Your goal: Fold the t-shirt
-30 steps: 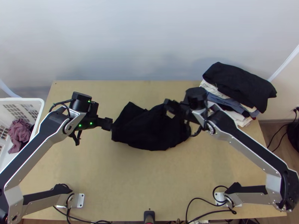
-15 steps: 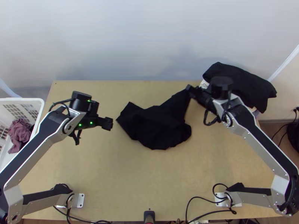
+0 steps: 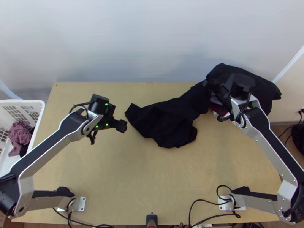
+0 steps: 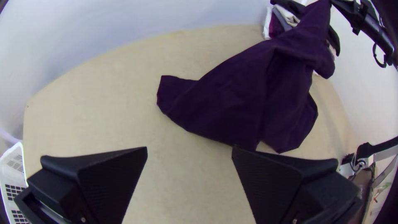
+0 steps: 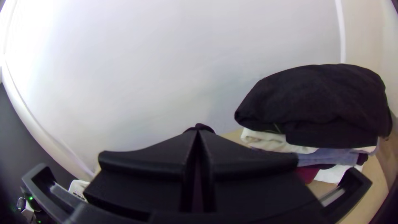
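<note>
From where I'm standing, the black T-shirt (image 3: pixel 167 121) lies bunched near the middle of the wooden table (image 3: pixel 114 182), one end drawn up towards the folded clothes (image 3: pixel 262 81) at the far right. Nothing about it looks folded. I'd say this is the spreading stage, getting the cloth opened out before any crease goes in.

The right gripper (image 5: pixel 199 132) is clenched on that raised end, its two black fingers brought together at the tips with a bit of dark fabric poking out beyond them. Whether it has a sleeve, a hem or a shoulder, I can't tell. From there the shirt slopes down in loose folds to the heap on the wood.

The left gripper (image 3: pixel 124 126) is a different story: its fingers (image 4: pixel 112 178) are wide apart and grasp nothing, just beside the shirt's near-left side.

Next, I reckon, the left one wants a corner or edge of its own, so the two can pull the shirt flat between them. The raised end is very near the pile, so a careless sweep might drag the top garment askew.
</note>
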Motion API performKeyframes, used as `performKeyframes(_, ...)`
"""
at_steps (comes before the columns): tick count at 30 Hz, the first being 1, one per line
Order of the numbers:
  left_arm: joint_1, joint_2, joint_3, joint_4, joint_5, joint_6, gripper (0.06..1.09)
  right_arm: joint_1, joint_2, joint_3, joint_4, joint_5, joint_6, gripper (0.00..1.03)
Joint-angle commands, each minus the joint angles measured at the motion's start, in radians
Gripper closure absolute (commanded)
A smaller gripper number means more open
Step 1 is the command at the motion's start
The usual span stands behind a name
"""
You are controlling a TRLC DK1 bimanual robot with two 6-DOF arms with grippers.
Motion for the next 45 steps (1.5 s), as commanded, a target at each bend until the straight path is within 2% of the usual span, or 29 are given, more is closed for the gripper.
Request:
performKeyframes(1, 0.003, 0.034, -0.017, 0.019, 0.007, 0.009, 0.10, -0.042, -0.042, -0.019, 0.034, 0.027, -0.031, 1.00)
performKeyframes(6, 0.020, 0.076, -0.033, 0.069, 0.007, 0.006, 0.10, -0.056, -0.069, -0.042, 0.034, 0.033, -0.038, 1.00)
performKeyframes(17, 0.040, 0.261, 0.072, 0.146, 0.009, -0.106, 0.10, -0.056, -0.140, -0.091, 0.034, 0.103, -0.085, 1.00)
performKeyframes(22, 0.101, 0.357, 0.180, 0.146, 0.194, -0.191, 0.10, -0.054, -0.174, -0.124, 0.031, 0.112, -0.090, 1.00)
performKeyframes(28, 0.135, 0.432, 0.295, 0.146, 0.274, -0.243, 0.11, -0.044, -0.194, -0.150, 0.026, 0.128, -0.088, 1.00)
performKeyframes(45, 0.152, 0.650, 0.466, 0.088, 0.305, -0.247, 0.11, -0.004, -0.204, -0.163, 0.025, 0.157, -0.084, 1.00)
